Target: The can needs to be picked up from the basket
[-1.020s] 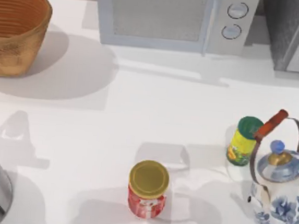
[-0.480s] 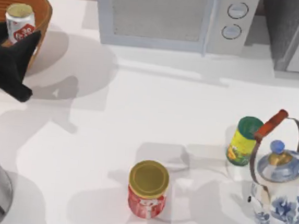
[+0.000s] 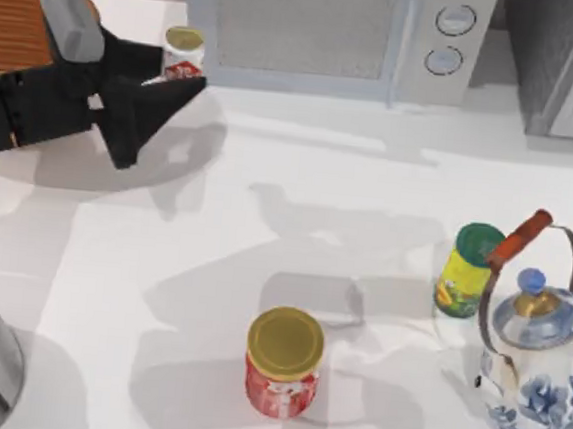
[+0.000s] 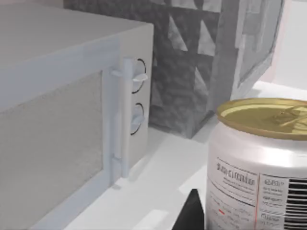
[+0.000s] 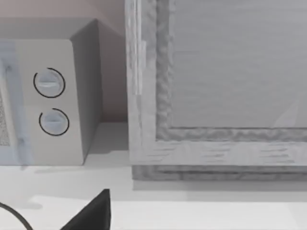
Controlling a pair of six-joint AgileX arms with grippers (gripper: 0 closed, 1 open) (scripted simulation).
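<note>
— One can [image 3: 183, 52], upright between my left gripper [image 3: 168, 79] fingers, clear of the basket [image 3: 18, 15]?

— Yes. My jaws are closed on its sides, axis vertical; my right gripper [image 5: 91, 211] is parked far off.

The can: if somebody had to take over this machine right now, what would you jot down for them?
Left end effector: shut on the can, held in the air just past the basket, near the microwave at the top view's upper left.
Right end effector: one dark fingertip is in its wrist view, facing the microwave dials; state unclear.
Done: the can is out of the basket.
Left: probably nothing but keeping the grip steady; the red jar and yellow bottle play no part.
</note>
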